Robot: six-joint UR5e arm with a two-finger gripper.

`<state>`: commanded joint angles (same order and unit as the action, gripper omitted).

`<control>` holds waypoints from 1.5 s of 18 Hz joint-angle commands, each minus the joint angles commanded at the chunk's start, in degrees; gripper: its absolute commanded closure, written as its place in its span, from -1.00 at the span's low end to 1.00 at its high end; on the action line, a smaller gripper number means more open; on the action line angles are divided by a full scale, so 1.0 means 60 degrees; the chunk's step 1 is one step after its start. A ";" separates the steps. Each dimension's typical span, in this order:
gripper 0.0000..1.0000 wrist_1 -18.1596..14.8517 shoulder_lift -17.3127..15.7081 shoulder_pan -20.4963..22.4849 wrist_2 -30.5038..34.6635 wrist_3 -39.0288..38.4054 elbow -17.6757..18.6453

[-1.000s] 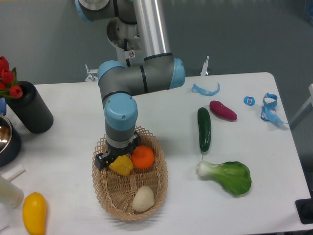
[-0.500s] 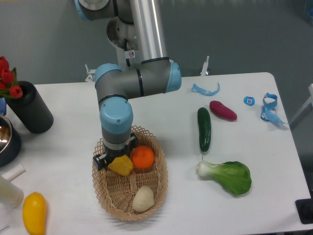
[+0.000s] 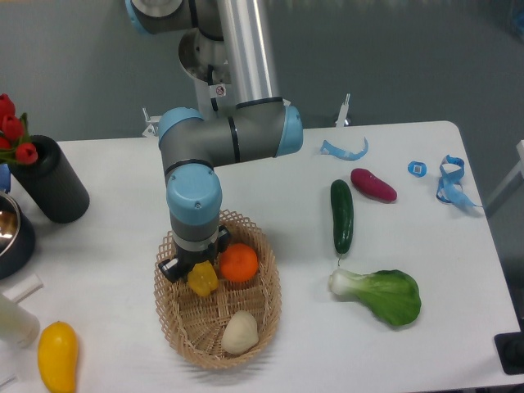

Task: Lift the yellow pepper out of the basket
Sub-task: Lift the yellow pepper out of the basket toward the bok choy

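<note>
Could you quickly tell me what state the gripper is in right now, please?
Gripper: down in the basket, right at the yellow pepper; the wrist hides the fingers, so open or closed cannot be told.

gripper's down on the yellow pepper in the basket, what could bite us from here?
1. The gripper is largely hidden by the wrist, so the hold on the yellow pepper can't be confirmed; it may slip on lift.
2. The orange sits right against the pepper and might get nudged or dragged.
3. The gripper is close to the basket rim on its left side; a finger could snag the weave.
</note>
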<state>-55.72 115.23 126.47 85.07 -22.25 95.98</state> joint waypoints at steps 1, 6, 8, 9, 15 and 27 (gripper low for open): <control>0.28 0.0014 -0.0146 0.0000 0.0277 0.0190 -0.0088; 0.27 -0.0058 -0.0571 0.0116 0.1406 0.2617 -0.1009; 0.28 -0.0001 -0.0790 0.0248 0.1728 0.3717 -0.1158; 0.28 0.0072 -0.0937 0.0380 0.1773 0.4375 -0.1159; 0.28 0.0102 -0.1216 0.1405 0.1686 0.9385 -0.1173; 0.28 0.0161 -0.1626 0.2767 0.0909 1.2362 -0.0940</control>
<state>-54.75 105.47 143.08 90.53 51.93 90.35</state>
